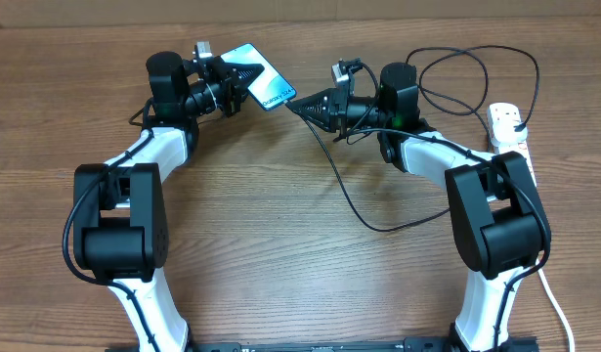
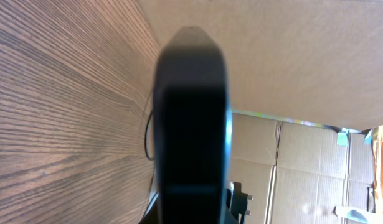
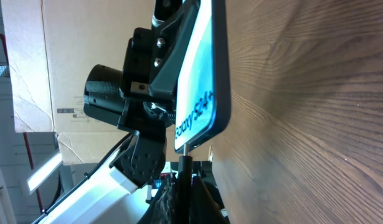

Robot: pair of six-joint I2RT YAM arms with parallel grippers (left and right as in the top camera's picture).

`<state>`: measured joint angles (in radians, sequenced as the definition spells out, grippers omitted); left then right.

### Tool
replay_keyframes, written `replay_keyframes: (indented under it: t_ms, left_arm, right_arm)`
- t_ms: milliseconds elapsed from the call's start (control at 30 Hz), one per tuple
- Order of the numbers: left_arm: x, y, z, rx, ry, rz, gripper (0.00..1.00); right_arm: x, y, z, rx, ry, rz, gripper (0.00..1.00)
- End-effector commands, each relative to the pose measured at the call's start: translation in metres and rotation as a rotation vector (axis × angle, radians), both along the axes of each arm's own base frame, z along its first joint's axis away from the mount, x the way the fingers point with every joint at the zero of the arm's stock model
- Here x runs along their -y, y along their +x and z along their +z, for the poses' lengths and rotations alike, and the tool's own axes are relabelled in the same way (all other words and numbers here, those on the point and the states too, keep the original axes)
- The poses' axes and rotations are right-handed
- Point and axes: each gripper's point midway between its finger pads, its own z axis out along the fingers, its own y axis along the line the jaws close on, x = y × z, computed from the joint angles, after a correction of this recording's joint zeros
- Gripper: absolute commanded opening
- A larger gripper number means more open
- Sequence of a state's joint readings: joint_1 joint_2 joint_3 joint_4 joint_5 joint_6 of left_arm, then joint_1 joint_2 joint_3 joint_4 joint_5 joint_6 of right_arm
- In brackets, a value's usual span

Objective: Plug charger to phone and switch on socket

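Blue-screened phone (image 1: 271, 90) in left fingers (image 1: 243, 71), right fingers (image 1: 315, 104) pinching charger (image 1: 350, 197), right wrist shows tip (image 3: 187, 157) touching phone

Slim rectangular phone with a light blue screen (image 1: 264, 84): one, clamped in the left gripper (image 1: 239, 80).
Thin black charger cable (image 1: 354, 200): one, its tip pinched in the right gripper (image 1: 302, 104).
White oblong power strip (image 1: 506, 127): one, well apart from the right gripper.
Two-finger grippers: two.
Black-and-white robot arms (image 1: 119, 220): two.
Brown wooden table (image 1: 280, 254): one.
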<state>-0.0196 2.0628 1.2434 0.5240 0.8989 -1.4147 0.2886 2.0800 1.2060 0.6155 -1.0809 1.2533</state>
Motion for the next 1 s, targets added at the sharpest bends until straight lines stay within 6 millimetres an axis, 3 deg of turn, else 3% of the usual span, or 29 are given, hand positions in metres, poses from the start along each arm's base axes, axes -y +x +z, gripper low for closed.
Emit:
replay_keyframes:
  t_ms: [0,400,967]
  left_arm:
    - [-0.001,0.005,0.022,0.039,-0.012,0.019,0.04]
    - [-0.005,0.01,0.021,0.0,-0.031,0.064,0.04]
    - [0.009,0.006,0.021,-0.001,-0.032,0.038,0.04]
  right_arm:
    - [0.002,0.004,0.017,0.047,0.009,-0.02,0.04]
    - [0.003,0.006,0.017,0.044,0.006,-0.032,0.04]
    - [0.004,0.01,0.015,0.04,0.0,-0.055,0.04]
